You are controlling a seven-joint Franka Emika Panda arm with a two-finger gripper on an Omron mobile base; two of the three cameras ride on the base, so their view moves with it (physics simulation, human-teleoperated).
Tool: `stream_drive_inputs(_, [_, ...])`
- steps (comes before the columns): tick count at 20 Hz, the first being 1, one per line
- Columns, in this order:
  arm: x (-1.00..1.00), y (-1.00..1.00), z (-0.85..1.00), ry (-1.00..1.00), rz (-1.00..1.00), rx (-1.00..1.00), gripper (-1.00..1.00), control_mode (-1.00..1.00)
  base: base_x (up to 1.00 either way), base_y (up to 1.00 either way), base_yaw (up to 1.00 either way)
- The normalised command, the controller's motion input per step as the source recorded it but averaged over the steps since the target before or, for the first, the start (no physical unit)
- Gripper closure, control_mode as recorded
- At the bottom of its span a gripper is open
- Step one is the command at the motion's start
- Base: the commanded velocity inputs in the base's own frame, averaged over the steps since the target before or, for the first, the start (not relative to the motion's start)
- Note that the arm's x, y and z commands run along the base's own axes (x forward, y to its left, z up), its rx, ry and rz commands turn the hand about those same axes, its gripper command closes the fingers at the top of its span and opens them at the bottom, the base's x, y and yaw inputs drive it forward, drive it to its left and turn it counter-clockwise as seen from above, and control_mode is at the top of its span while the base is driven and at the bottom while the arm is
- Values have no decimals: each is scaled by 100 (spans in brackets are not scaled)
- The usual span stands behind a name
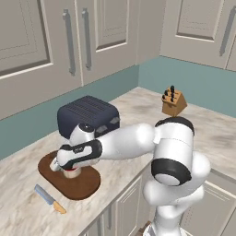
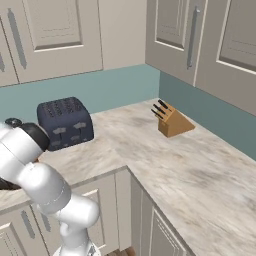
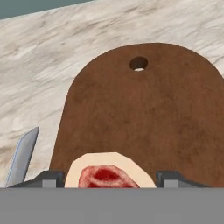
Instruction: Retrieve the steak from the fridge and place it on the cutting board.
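The dark brown cutting board (image 1: 80, 184) lies on the counter in front of the toaster. In the hand view the cutting board (image 3: 144, 118) has a hanging hole at its far rounded end. My gripper (image 1: 69, 171) reaches low over the board's left part. The steak (image 3: 107, 175), red with a pale fat rim, sits between the two dark fingertips (image 3: 50, 179), which touch its sides. From the left base view the steak (image 1: 70, 174) is at the board's surface; I cannot tell if it rests on it. The fridge is out of view.
A dark blue-grey toaster (image 1: 87, 115) stands just behind the board. A knife (image 1: 50, 199) with an orange handle lies on the counter left of the board, near the front edge. A wooden knife block (image 1: 174, 102) stands in the far corner. Beige cabinets hang above.
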Motion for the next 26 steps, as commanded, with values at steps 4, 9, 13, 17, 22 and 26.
stream_drive_inputs(4, [0, 0, -27, -9, 0, 0, 100, -100, 0, 0, 0])
stream_drive_inputs(9, [18, 0, -14, -8, 0, 0, 100, -100, 0, 0, 0])
stream_drive_inputs(13, [45, 7, -1, -14, 0, 0, 100, -100, 0, 0, 0])
stream_drive_inputs(17, [44, 25, 0, -15, 0, 0, 100, -100, 0, 0, 0])
stream_drive_inputs(22, [34, 26, -1, -8, 0, 0, -100, -100, 0, 0, 0])
stream_drive_inputs(26, [0, 0, 8, 0, 0, 0, -100, -100, 0, 0, 0])
